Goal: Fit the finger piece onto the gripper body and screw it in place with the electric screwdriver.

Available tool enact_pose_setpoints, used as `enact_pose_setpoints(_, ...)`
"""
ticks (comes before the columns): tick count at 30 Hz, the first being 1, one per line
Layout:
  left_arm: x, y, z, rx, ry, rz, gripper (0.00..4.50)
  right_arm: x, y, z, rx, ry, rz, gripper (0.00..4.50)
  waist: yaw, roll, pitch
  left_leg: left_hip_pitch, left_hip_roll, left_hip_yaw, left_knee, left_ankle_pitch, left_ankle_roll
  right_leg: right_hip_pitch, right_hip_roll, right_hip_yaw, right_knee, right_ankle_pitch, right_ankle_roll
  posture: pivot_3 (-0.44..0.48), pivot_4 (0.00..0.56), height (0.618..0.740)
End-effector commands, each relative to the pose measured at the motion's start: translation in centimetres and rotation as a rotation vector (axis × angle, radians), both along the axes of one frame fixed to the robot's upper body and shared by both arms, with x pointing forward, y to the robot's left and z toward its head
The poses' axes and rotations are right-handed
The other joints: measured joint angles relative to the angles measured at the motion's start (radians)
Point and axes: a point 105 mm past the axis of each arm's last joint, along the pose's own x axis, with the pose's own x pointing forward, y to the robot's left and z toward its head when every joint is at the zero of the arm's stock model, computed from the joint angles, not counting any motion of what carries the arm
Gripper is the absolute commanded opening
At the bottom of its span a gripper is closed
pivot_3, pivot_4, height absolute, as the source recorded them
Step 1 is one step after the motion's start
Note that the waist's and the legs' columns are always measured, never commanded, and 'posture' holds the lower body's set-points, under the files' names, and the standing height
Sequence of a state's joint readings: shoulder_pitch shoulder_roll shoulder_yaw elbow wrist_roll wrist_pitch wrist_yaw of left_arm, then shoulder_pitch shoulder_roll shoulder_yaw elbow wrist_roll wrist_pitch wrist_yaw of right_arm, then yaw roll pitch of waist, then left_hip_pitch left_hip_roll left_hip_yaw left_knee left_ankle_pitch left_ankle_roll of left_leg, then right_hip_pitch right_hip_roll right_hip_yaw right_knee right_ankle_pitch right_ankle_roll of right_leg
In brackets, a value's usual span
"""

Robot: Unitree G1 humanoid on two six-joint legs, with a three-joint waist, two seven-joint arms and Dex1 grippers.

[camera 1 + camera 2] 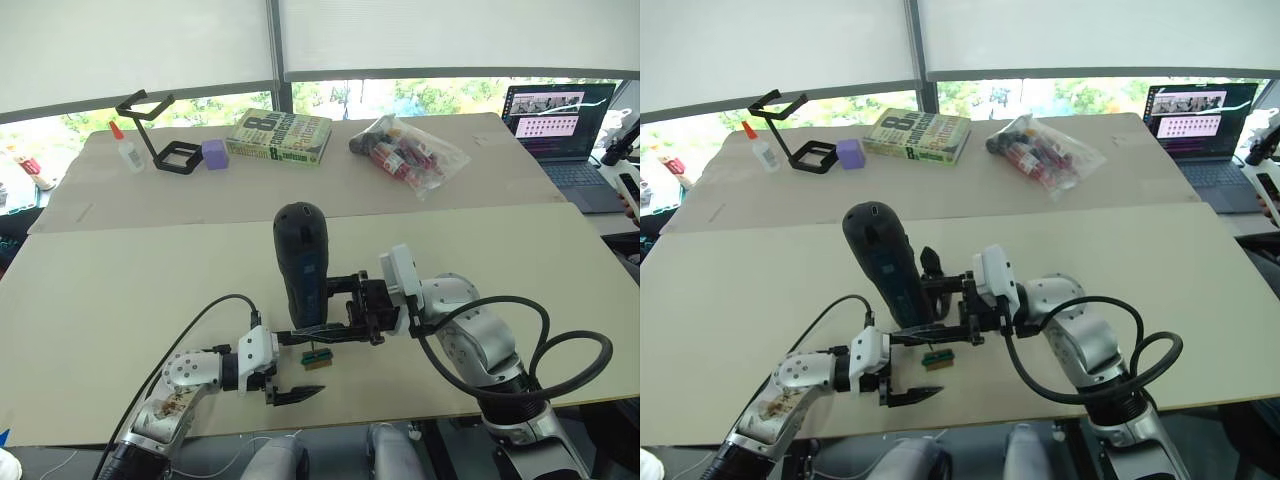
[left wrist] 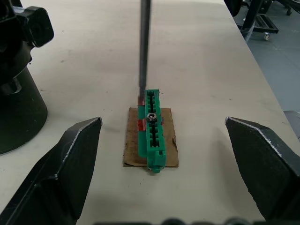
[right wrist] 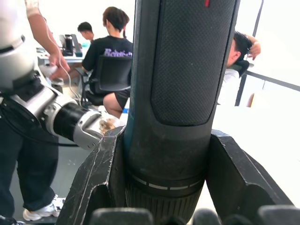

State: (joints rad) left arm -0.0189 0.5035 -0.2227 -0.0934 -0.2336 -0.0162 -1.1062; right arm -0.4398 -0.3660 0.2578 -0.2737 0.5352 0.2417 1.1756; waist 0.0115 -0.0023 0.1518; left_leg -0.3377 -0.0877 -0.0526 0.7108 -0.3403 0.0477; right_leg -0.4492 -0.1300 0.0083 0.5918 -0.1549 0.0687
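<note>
My right gripper (image 1: 326, 306) is shut on the electric screwdriver (image 1: 302, 258), a thick black cylinder held nearly upright over the near table. Its thin metal bit (image 2: 144, 47) comes down to the far end of a small green block (image 2: 153, 133) on a brown card. My left gripper (image 2: 163, 124) lies low on the table and is open, one finger on each side of that block. The gripper body (image 2: 18, 93), black and chunky with a round base, stands just beyond the block, partly behind the screwdriver (image 1: 885, 265). The finger piece stands up on the gripper body.
On the far table stand a black stand (image 1: 160, 135), a glue bottle (image 1: 127, 148), a purple block (image 1: 214, 153), a book (image 1: 279, 137) and a plastic bag of items (image 1: 408, 150). A laptop (image 1: 556, 118) sits at the right. The table's front edge (image 1: 400, 418) is close. People sit in the background (image 3: 110, 51).
</note>
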Motion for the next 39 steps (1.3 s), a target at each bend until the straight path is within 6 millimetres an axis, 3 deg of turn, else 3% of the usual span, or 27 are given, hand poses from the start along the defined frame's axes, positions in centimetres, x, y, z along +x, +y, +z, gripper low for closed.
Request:
enact_pose_setpoints(1,-0.7,-0.5,-1.4,0.009,0.056,-0.018,4.46,-0.8,0.2,1.4,0.045,-0.043,0.032,1.98,0.0,0.0,0.0,0.0,0.0,0.0,0.0,0.0,0.0,0.0,0.0,0.0,0.0,0.0,0.0,0.0,0.15,0.74)
enact_pose_setpoints(39,-1.0,-0.1,-2.5,0.01,0.06,-0.009,4.46,-0.8,0.3,0.1,0.019,-0.026,0.021,1.98,0.0,0.0,0.0,0.001,0.0,0.0,0.0,0.0,0.0,0.001,0.0,0.0,0.0,0.0,0.0,0.0,0.15,0.74)
